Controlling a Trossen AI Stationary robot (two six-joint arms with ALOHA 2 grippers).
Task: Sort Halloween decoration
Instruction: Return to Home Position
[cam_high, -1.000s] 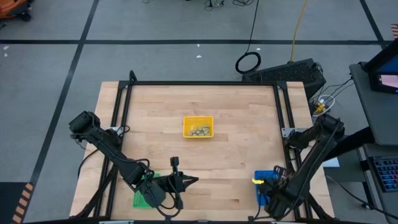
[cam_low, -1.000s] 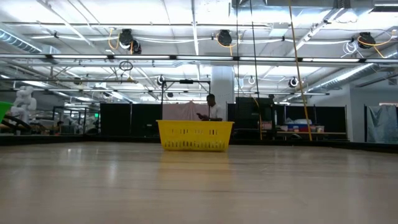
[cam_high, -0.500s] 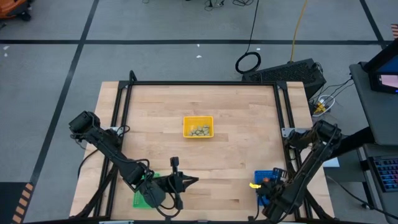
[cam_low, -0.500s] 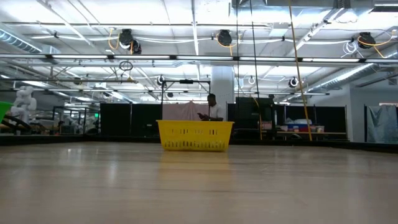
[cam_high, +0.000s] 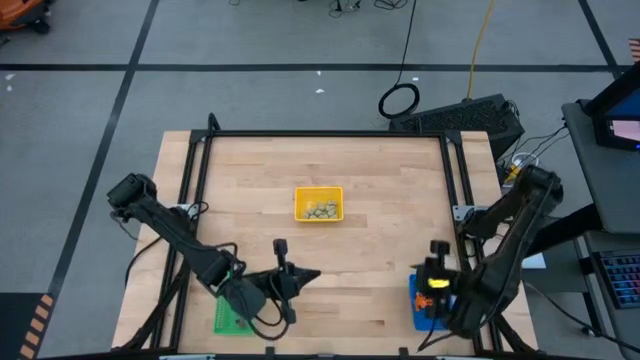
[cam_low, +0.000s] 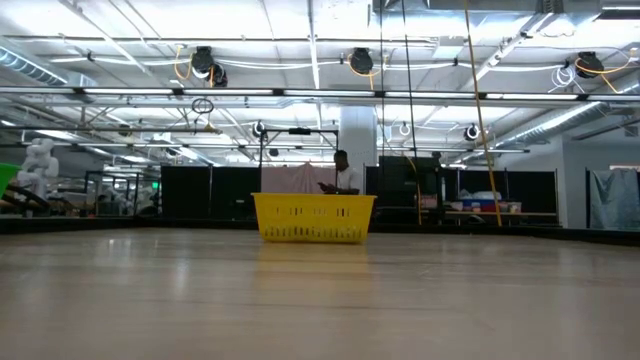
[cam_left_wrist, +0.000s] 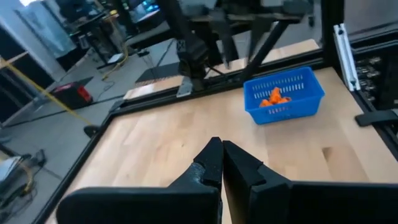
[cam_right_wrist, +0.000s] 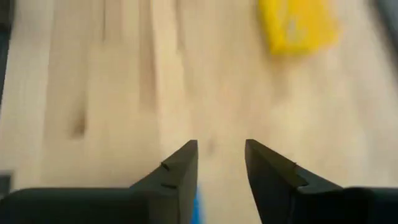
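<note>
- Far left, my left claw (cam_left_wrist: 219, 149) hangs high over the table (cam_high: 380, 170) near the arms' edge. Its fingers are pressed together on nothing and point across toward the right arm.
- Under that arm sits the green tray (cam_high: 226, 320). The arm covers most of it, so I can't tell what's inside.
- Mid-table is the yellow tray (cam_high: 300, 205), with a small heap of pale trinkets (cam_high: 320, 210) lying in it. From table height I see it side on, with a person (cam_low: 343, 175) far behind in the room.
- Right, by the arms' edge, is the blue tray (cam_left_wrist: 292, 109), holding a clump of orange trinkets (cam_left_wrist: 273, 98).
- My right claw (cam_right_wrist: 221, 155) hovers at that tray's far rim, fingers a narrow gap apart, gripping nothing.
</note>
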